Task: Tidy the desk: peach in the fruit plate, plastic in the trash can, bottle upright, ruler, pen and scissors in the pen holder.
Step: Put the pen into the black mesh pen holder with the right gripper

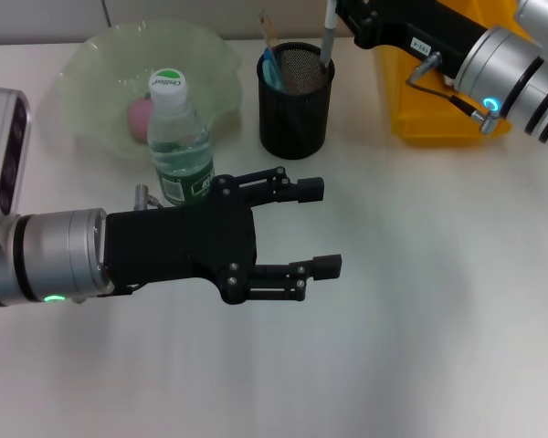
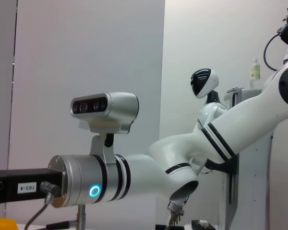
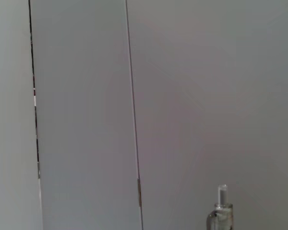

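My left gripper (image 1: 321,228) hovers open and empty over the middle of the desk. Just behind its wrist, a clear bottle (image 1: 177,146) with a white cap stands upright. Beyond the bottle, a pink peach (image 1: 139,117) lies in the translucent green fruit plate (image 1: 91,64). The black mesh pen holder (image 1: 297,100) holds a wooden ruler (image 1: 268,32), blue-handled scissors (image 1: 272,68) and a grey pen (image 1: 328,36). My right gripper (image 1: 352,16) is at the pen's top end, cut off by the head view's upper edge. The pen's tip (image 3: 222,206) also shows in the right wrist view.
A yellow trash can (image 1: 434,109) stands right of the pen holder, partly under my right arm (image 1: 493,64). That arm (image 2: 182,163) fills the left wrist view. White desk surface stretches in front of and to the right of the left gripper.
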Controlling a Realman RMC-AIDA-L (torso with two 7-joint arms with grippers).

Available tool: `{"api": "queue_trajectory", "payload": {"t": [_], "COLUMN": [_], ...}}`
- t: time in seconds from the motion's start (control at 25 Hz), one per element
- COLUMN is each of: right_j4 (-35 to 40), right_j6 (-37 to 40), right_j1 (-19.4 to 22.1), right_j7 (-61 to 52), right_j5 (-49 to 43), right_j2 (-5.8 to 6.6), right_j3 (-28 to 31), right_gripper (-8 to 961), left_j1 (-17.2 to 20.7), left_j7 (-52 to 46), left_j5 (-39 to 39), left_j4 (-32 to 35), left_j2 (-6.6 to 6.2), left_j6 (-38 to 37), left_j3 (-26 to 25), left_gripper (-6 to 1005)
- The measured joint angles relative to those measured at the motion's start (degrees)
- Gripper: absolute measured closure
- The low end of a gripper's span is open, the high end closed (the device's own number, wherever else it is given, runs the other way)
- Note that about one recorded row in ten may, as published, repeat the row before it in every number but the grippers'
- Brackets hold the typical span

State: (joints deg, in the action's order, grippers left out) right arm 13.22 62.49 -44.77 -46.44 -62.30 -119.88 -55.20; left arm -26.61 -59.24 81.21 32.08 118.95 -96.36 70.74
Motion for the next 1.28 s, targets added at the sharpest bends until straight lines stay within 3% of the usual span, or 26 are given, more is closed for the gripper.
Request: {"api": "queue_trajectory", "payload": {"t": [0.76, 1.28], "right_j4": [-4.26, -4.63], "right_j6": [-3.80, -6.32], "right_j1": [-5.50, -5.54], "right_j7": [3.16, 3.02], "right_j5": [0.12, 0.05], "right_j2": [0.00, 0.00], "right_j3": [-1.76, -4.13], "right_gripper": [734, 689], "left_j1": [-1.39, -2.12], "left_j7": [0.00, 0.00], "left_j5": [-0.09, -0.12], "left_j4": [0.05, 0.05], "left_j2": [-0.02, -0.13], "left_j6": [0.66, 1.84], "left_j3": [0.01, -0.09], "left_gripper": [199, 199]}}
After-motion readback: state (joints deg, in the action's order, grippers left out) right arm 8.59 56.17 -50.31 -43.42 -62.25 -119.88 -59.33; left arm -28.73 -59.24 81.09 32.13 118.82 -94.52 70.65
